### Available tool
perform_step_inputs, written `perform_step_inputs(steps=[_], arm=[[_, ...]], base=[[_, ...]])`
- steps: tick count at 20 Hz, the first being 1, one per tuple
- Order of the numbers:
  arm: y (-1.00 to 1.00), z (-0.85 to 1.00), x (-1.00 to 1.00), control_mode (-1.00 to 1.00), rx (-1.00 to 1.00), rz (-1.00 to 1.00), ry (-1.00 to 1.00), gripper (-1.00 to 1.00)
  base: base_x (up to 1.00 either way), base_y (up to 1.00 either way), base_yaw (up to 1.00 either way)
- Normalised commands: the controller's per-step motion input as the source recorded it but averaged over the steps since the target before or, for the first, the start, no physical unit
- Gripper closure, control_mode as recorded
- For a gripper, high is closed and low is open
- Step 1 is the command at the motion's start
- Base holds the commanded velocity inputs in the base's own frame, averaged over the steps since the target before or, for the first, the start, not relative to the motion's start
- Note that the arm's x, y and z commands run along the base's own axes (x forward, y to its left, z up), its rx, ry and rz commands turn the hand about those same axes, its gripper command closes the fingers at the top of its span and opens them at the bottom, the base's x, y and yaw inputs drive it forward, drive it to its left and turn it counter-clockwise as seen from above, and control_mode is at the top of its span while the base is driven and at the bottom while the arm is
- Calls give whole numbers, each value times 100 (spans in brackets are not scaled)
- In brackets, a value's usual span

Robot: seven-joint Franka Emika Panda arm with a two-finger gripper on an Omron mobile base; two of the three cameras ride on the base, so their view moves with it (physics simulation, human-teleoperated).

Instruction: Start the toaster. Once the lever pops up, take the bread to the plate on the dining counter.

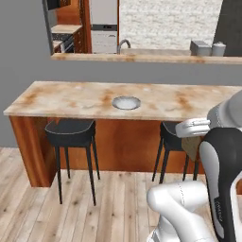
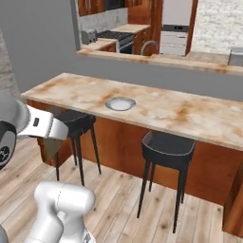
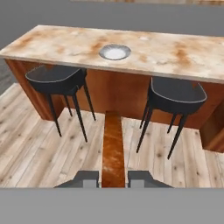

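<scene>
Between the gripper's [image 3: 113,179] closed tips, the bread [image 3: 113,148] is held edge-on. Near the dining counter's [image 3: 183,65] middle, the plate [image 3: 114,52] is seen. The bread should be carried level, then lowered flat inside the rim.

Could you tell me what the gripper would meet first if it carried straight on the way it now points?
Probably the reddish front of the dining counter between the two stools, though depth is unclear. The gripper is shut on the bread.
</scene>
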Motion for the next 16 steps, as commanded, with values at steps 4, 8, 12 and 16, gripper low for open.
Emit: perform_step_inputs(steps=[4, 8, 12, 16], arm=[[0, 0, 0, 100, 0, 0, 0, 100], [0, 0, 0, 100, 0, 0, 0, 100], [0, 0, 0, 100, 0, 0, 0, 100], [0, 0, 0, 100, 0, 0, 0, 100]], base=[[29, 52, -39], [29, 50, -38], [31, 54, -36], [39, 52, -23]])
